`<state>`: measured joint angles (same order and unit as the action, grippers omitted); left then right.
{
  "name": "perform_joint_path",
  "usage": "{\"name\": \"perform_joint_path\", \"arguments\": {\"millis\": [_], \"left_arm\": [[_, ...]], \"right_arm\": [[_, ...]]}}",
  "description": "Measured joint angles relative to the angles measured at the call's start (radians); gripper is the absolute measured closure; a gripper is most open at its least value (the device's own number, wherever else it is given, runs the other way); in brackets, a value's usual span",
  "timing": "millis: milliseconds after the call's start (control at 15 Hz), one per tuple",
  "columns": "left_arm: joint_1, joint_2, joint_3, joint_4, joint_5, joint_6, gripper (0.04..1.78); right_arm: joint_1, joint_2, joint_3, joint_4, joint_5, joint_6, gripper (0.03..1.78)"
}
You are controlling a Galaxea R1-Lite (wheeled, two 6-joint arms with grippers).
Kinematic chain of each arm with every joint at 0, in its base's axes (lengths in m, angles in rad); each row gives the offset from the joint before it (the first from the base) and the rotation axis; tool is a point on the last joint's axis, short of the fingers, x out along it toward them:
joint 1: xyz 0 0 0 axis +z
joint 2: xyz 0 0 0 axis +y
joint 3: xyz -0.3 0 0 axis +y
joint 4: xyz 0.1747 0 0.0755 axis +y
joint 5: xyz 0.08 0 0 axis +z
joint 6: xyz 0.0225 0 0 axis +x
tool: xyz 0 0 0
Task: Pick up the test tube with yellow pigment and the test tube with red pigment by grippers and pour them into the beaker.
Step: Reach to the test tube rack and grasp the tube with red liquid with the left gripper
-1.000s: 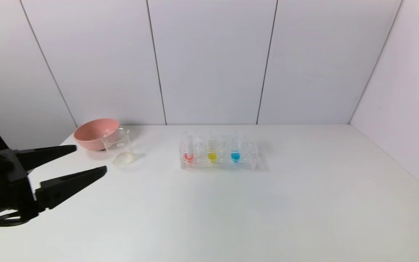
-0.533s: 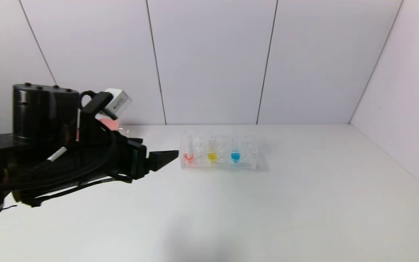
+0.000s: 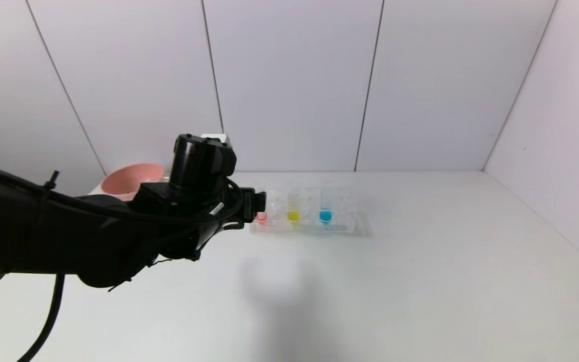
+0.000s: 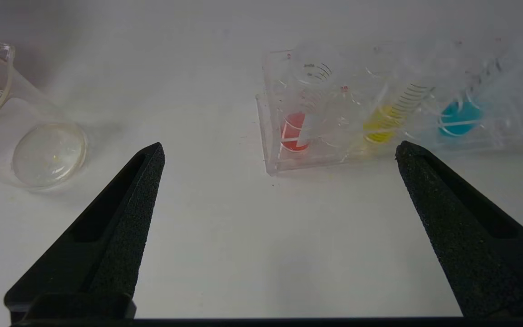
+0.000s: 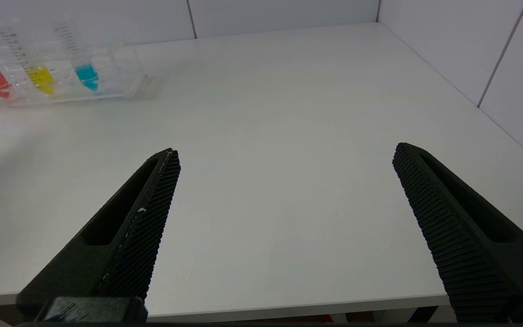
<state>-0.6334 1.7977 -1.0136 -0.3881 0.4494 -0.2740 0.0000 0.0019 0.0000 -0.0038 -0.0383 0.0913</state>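
I hold the left claw (image 4: 279, 150) spread wide, just short of the clear plastic rack (image 4: 270, 159). The slim red-tipped test tube (image 4: 300, 116) stands at its near end; I should centre on it before pinching gently.

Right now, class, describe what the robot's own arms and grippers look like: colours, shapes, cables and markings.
The left gripper has two matte black, wedge-shaped jaws tapering to tips, with grainy inner faces. Behind it sit a glossy black cylindrical wrist, loose black cables and a small white box. The right gripper has matching black jaws with a fine cross-hatched grip texture. No markings are readable.
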Motion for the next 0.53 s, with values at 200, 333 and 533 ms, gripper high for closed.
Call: {"name": "perform_joint_path", "arguments": {"millis": [200,333,533], "left_arm": [[-0.004,0.076,-0.024,-0.095,0.066,0.006,0.05],[-0.013,0.113,-0.036,-0.112,0.069,0.002,0.05],[-0.016,0.17,-0.051,-0.172,0.086,0.004,0.05]], "right_arm": [[0.0,0.0,0.0,0.0,0.0,0.0,0.1],[0.0,0.0,0.0,0.0,0.0,0.0,0.1],[0.0,0.0,0.0,0.0,0.0,0.0,0.1]]}}
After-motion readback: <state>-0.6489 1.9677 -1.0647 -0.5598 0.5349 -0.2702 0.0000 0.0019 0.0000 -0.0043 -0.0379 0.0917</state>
